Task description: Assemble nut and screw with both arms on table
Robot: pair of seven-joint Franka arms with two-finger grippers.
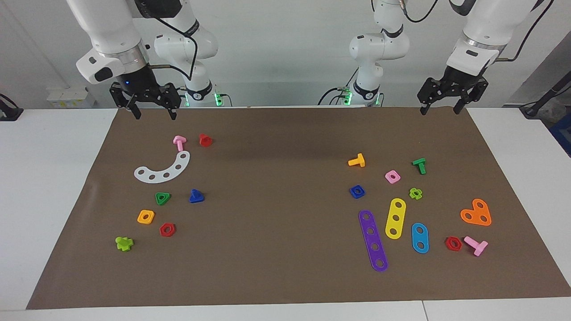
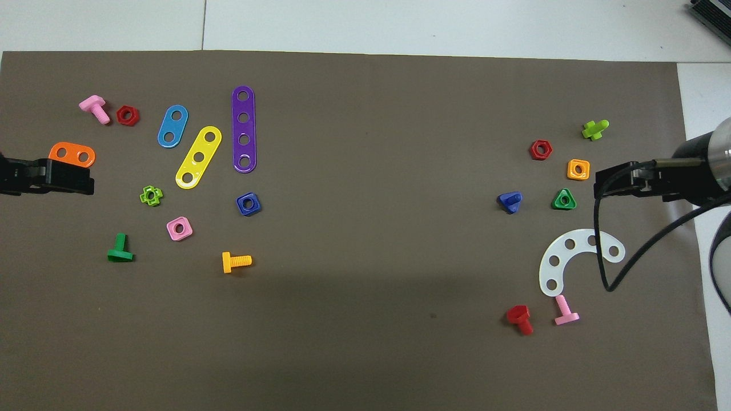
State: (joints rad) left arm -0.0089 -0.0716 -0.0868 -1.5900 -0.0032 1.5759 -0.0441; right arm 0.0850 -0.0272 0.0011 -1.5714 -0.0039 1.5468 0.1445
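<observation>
The dark-blue nut [image 1: 357, 191] [image 2: 249, 204] lies flat on the brown mat [image 1: 276, 147] toward the left arm's end of the table [image 1: 49, 178]. The dark-blue screw [image 1: 196, 196] [image 2: 510, 201] lies on the mat toward the right arm's end, beside a green triangular nut [image 1: 163, 198]. My right gripper [image 1: 154, 115] [image 2: 622, 181] is open and empty, raised over the mat's right end. My left gripper [image 1: 439, 110] [image 2: 57, 177] is open and empty, raised over the mat's left end.
Around the nut lie an orange bolt [image 1: 357, 161], a pink square nut [image 1: 392, 176], a purple strip [image 1: 373, 240] and a yellow strip [image 1: 395, 218]. Near the screw lie a white curved strip [image 1: 163, 169], a red bolt [image 1: 205, 140], a pink bolt [image 1: 179, 142] and an orange square nut [image 1: 146, 216].
</observation>
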